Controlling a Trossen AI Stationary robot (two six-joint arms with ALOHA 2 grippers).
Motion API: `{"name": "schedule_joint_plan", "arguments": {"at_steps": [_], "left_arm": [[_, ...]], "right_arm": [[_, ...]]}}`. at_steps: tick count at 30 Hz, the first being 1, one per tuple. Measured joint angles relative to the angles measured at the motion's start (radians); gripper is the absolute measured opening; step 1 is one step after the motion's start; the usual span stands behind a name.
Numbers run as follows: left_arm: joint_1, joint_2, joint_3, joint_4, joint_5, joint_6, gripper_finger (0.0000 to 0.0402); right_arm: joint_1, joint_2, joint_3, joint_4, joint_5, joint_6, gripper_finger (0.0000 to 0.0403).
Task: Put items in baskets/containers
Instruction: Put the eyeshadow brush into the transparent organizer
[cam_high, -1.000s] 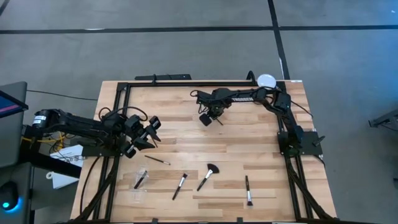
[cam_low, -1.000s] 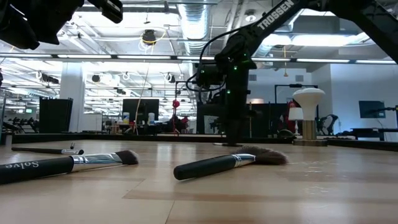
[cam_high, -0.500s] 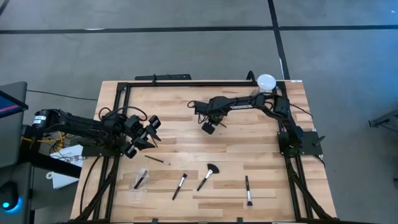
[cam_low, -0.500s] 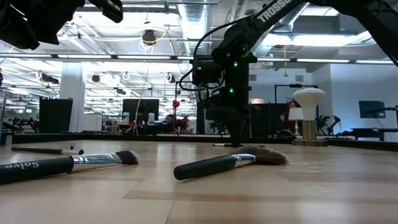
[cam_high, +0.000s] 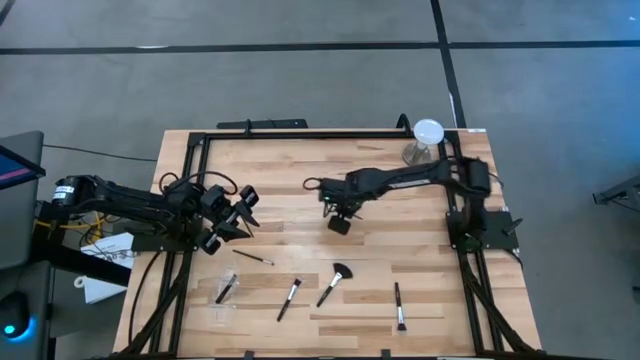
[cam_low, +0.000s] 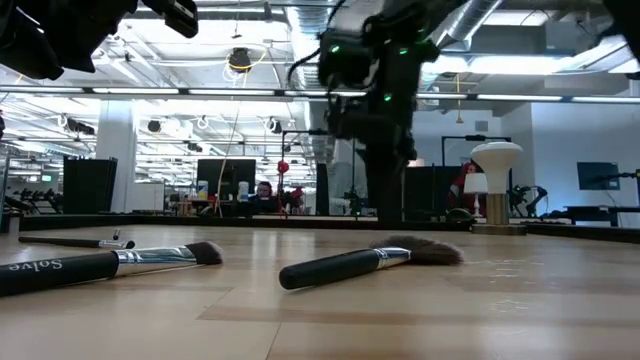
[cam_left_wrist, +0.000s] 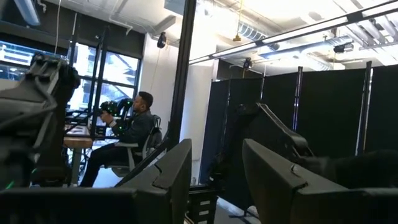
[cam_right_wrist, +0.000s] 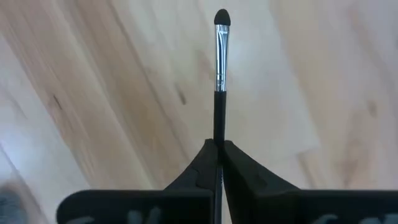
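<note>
small silver-ferruled makeup brush: handle pinched between the closed fingers of the right gripper, above mid-table. long axis runs straight out from the fingertips, dark tip leading. left gripper: fingers apart, empty, at the table's left side.

"Solve" — white script on brush handle

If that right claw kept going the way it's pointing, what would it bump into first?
Most likely the bare wooden table. The right gripper, shut on a slim brush, faces the boards, so the brush tip would probably touch first. How far off the wood is can't be judged.
</note>
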Motion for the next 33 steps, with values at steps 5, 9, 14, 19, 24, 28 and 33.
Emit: {"name": "schedule_joint_plan", "arguments": {"at_steps": [5, 9, 14, 19, 24, 28, 33], "left_arm": [[0.0, 0.0, 0.0, -0.025, -0.005, 0.007, 0.014], [0.0, 0.004, 0.0, -0.077, -0.092, 0.078, 0.014], [0.0, 0.082, 0.015, -0.087, -0.165, 0.128, 0.014], [-0.018, 0.241, 0.116, -0.083, -0.171, 0.144, 0.014], [-0.057, 0.442, 0.259, -0.075, -0.198, 0.187, 0.014], [-0.066, 0.57, 0.358, -0.072, -0.267, 0.188, 0.014], [-0.076, 0.661, 0.426, -0.064, -0.27, 0.187, 0.014]], "right_arm": [[0.048, -0.22, -0.258, 0.244, 0.003, 0.079, 0.0005], [0.1, -0.413, -0.501, 0.526, 0.05, 0.144, 0.0006], [0.2, -0.606, -0.768, 0.924, 0.145, 0.155, 0.0007], [0.294, -0.681, -0.946, 1.338, 0.211, 0.062, 0.0007], [0.367, -0.678, -0.987, 1.556, 0.211, -0.079, 0.0007], [0.409, -0.662, -0.984, 1.65, 0.203, -0.166, 0.0007], [0.409, -0.639, -0.983, 1.713, 0.15, -0.219, 0.0007]]}}
